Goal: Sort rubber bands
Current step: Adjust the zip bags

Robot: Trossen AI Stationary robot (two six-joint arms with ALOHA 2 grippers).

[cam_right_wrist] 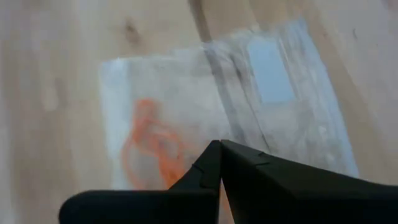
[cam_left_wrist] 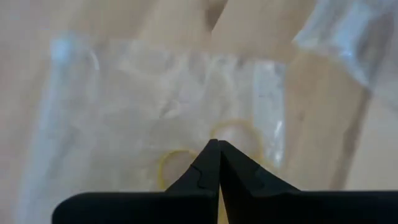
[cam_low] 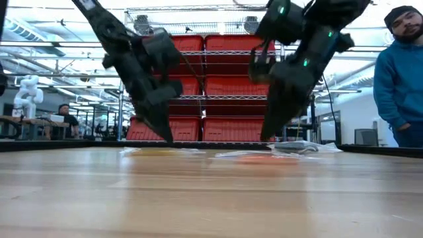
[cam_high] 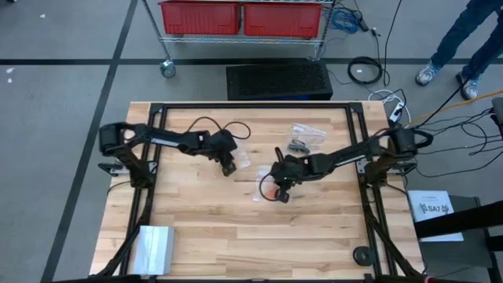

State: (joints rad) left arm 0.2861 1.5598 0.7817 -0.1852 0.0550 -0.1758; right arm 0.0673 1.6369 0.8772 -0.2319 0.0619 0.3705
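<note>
From above, you see the left gripper (cam_high: 229,167) just above the wooden surface (cam_high: 236,236) left of centre, at a clear bag (cam_high: 243,160). The right gripper (cam_high: 281,195) is down near the middle, over another clear bag (cam_high: 266,191) showing a trace of orange. A third bag (cam_high: 302,137) with dark contents lies farther back, well apart from both grippers. A white box (cam_high: 153,248) sits at the near left corner.

At table height, both arms come down to just above the surface, with flat bags (cam_low: 284,151) lying beside their tips. A person in a blue hoodie (cam_low: 398,79) stands at the right, and red bins (cam_low: 218,86) fill the shelves behind.

In the left wrist view, your left gripper (cam_left_wrist: 218,146) has its fingers shut together, tips above a clear bag (cam_left_wrist: 155,106). Two yellowish bands (cam_left_wrist: 239,132) lie at the tips; whether one is pinched is hard to tell.

In the right wrist view, your right gripper (cam_right_wrist: 219,146) is likewise closed, its tips over a clear bag (cam_right_wrist: 261,112) that holds tangled orange bands (cam_right_wrist: 152,149).
</note>
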